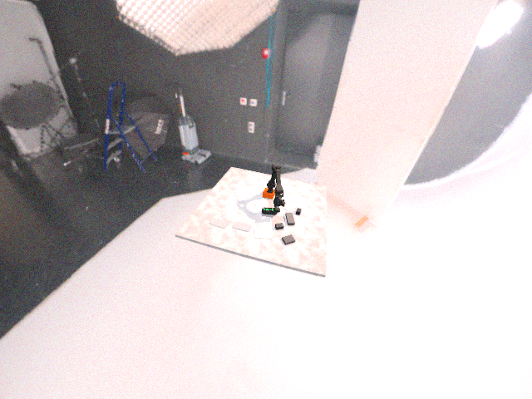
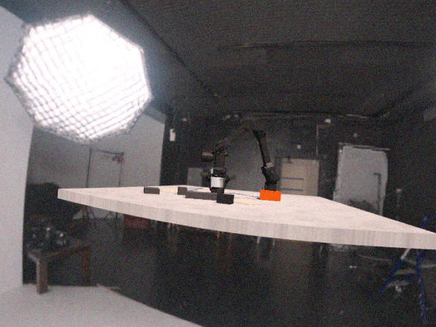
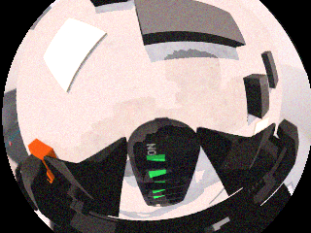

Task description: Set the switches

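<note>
The dark controller unit (image 1: 269,210) (image 3: 163,130) is between the fingers of my gripper (image 1: 277,209) (image 2: 218,174) (image 3: 162,137). The fingers stand wide, one on each side of its near end, and appear shut on it. The unit is tilted, this end raised and the rest sloping down. In the wrist view the marking ON and several green switch ends show along its switch face; the switch numbers are not readable. In the exterior view a pale face (image 2: 216,182) shows under the gripper, apparently the underside label. Its squares are too small to read.
A long grey module (image 1: 289,219) (image 2: 200,195) (image 3: 191,21) and small dark blocks (image 1: 279,225) (image 1: 298,211) (image 2: 225,198) (image 3: 257,95) lie near the unit. A flat dark module (image 1: 288,239) (image 2: 151,190) and a white card (image 1: 263,233) (image 3: 73,52) lie farther out. The arm's orange base (image 1: 268,194) (image 2: 270,195) (image 3: 41,149) stands behind.
</note>
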